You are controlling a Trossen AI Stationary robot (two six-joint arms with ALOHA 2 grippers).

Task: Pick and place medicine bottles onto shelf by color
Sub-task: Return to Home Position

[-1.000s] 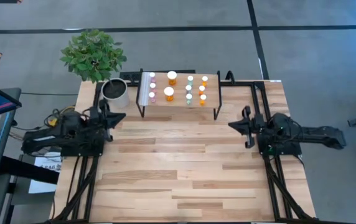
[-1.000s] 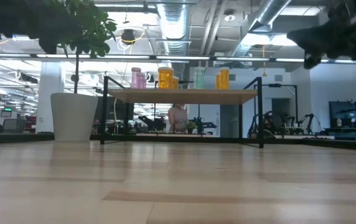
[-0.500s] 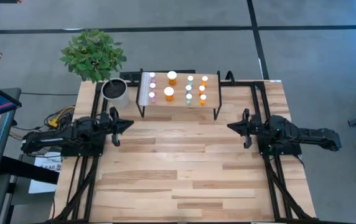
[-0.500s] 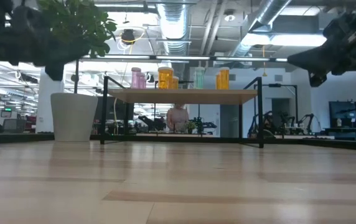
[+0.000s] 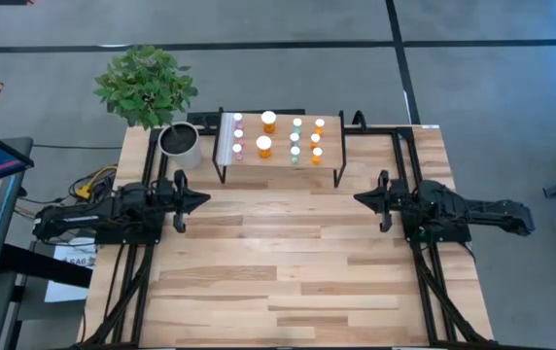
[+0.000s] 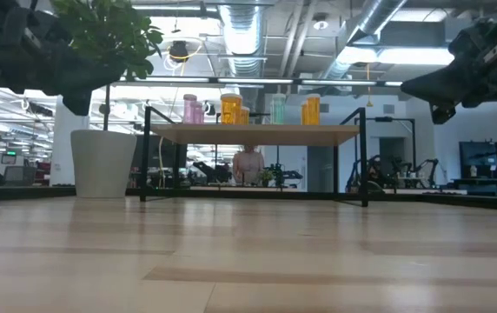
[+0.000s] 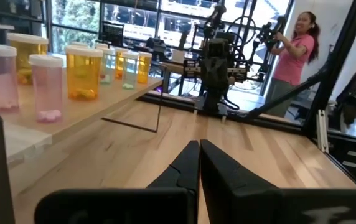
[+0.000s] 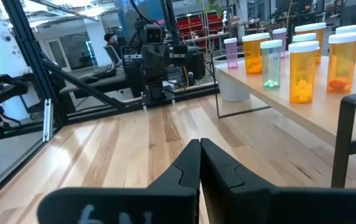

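The left tool (image 5: 203,198) hangs over the bench (image 5: 278,262), near its left side. Its two fingers (image 7: 187,163) are pressed together and hold nothing. The right tool (image 5: 360,198) hangs over the right side of the bench. Its fingers (image 8: 188,163) are pressed together too, with nothing in them. The two tools point at each other, well apart, with bare wood between them.

The shelf (image 5: 280,161) stands at the far end of the bench. From the left tool it is ahead and off to the left. From the right tool it is ahead and off to the right. Neither tool touches it.

All the bottles in view stand upright on the shelf, in rows by colour. The pink bottles (image 5: 238,134) are the row closest to the left tool. Next come the big orange bottles (image 5: 263,146), then the green bottles (image 5: 295,138). The small orange bottles (image 5: 318,153) are closest to the right tool.

A pot (image 5: 179,144) stands just beside the shelf, on the left tool's side, with a leafy plant (image 5: 145,85) by it. Far past the right arm, a person (image 7: 293,46) in a pink top stands in the room.
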